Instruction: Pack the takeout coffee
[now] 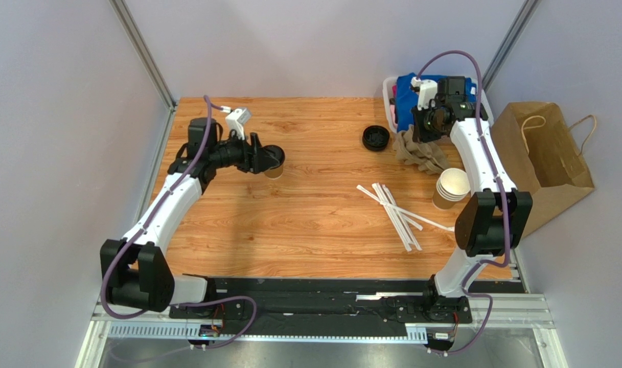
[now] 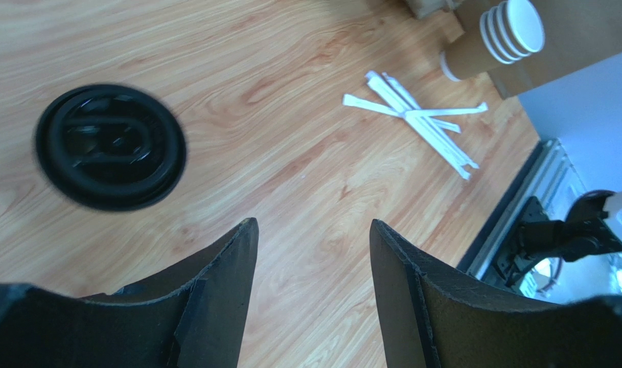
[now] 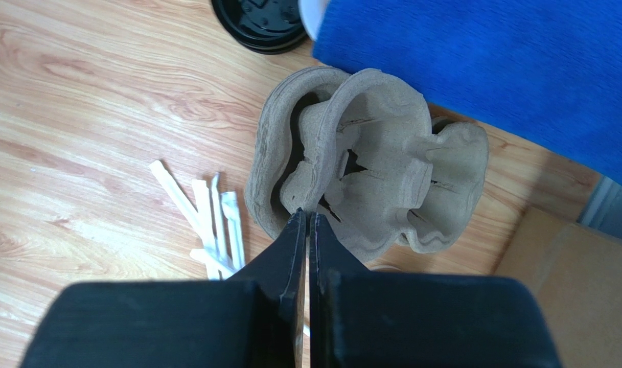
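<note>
The takeout coffee (image 1: pixel 275 161), a small brown cup under a black lid, stands at the table's left. My left gripper (image 1: pixel 258 157) hovers right beside it, open and empty. In the left wrist view the lid (image 2: pixel 110 146) lies left of the spread fingers, and my left gripper (image 2: pixel 310 222) has only bare wood between them. At the back right, my right gripper (image 1: pixel 427 138) is shut on a thin wall of a grey pulp cup carrier (image 1: pixel 421 153). In the right wrist view my right gripper (image 3: pixel 307 213) pinches the carrier (image 3: pixel 383 176) at its tips.
A loose black lid (image 1: pixel 376 138) lies left of the carrier. White straws (image 1: pixel 394 211) are scattered mid-right, with a stack of unlidded cups (image 1: pixel 452 188) beside them. A brown paper bag (image 1: pixel 548 157) lies at the right edge. A white container (image 1: pixel 414 88) stands behind the carrier.
</note>
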### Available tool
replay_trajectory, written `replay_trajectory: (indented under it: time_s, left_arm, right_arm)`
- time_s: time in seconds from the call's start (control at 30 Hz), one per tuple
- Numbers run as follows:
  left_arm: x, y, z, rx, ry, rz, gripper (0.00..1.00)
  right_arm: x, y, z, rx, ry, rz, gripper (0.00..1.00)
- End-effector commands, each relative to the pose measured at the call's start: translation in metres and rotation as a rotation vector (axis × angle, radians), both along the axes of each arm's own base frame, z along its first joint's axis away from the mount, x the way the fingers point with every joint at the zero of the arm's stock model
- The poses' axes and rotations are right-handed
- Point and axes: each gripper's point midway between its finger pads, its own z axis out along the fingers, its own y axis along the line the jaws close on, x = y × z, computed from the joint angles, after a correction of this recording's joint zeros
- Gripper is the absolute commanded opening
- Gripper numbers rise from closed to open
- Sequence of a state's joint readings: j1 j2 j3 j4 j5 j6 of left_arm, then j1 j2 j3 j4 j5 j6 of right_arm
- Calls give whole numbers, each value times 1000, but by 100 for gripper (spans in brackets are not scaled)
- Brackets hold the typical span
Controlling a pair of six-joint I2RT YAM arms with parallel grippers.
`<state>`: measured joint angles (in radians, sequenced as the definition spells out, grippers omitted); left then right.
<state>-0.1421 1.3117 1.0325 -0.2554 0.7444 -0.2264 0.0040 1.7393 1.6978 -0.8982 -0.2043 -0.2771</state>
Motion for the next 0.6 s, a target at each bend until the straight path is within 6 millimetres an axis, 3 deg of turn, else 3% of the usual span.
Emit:
replay_trajectory:
  time_s: [0.0,0.1,0.27,0.57]
  left_arm:
    - [14,-42,33,-85,-57,-72,64]
    - [18,-60,30,-104,-32,-100,64]
    - [29,-64,26,-119,-21,-80,64]
    - [41,-104,31,-215,48,-84,63]
  right_arm:
    - [7,23,20,40,-80,35,0]
    - [4,32,28,50,-91,50,0]
    - [-5,56,27,92,-80,89,0]
    - [0,129,11,182,-33,177,0]
